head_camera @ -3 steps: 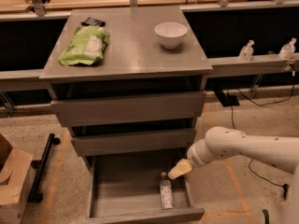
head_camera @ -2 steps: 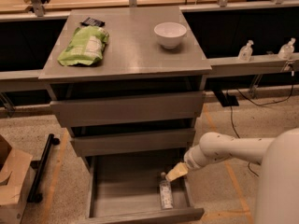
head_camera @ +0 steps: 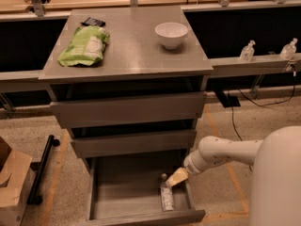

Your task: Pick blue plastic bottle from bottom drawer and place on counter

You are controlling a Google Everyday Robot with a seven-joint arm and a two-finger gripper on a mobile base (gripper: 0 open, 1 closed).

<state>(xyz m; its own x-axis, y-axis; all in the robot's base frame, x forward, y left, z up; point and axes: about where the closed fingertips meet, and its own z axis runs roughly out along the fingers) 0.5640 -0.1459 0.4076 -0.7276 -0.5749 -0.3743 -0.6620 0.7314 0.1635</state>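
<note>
— Has the gripper (head_camera: pixel 175 177) got it yet?
— Not yet, I'd say. It sits lower now than a second ago and a touch further left. It's down inside the open bottom drawer (head_camera: pixel 141 217), tip just beside the white cap of the bottle (head_camera: pixel 166 197). Whether it's spread or clamped, I can't tell from here.
— And the bottle?
— Hasn't stirred. It lies flat on the drawer floor along the right wall, cap pointing back toward the cabinet, below and out past the front right corner of the counter (head_camera: pixel 131 55).
— So it's closing in.
— Looks that way. The reach seems nearly done, and the grasp comes next. The arm (head_camera: pixel 221 152) slants in from the right over the drawer wall, so I reckon there's little room to shift sideways.
— Space up top for it?
— Bare grey through the middle and along the front edge. A white bowl (head_camera: pixel 171 34) sits toward the back right corner, a green bag (head_camera: pixel 84 45) by the left edge.
</note>
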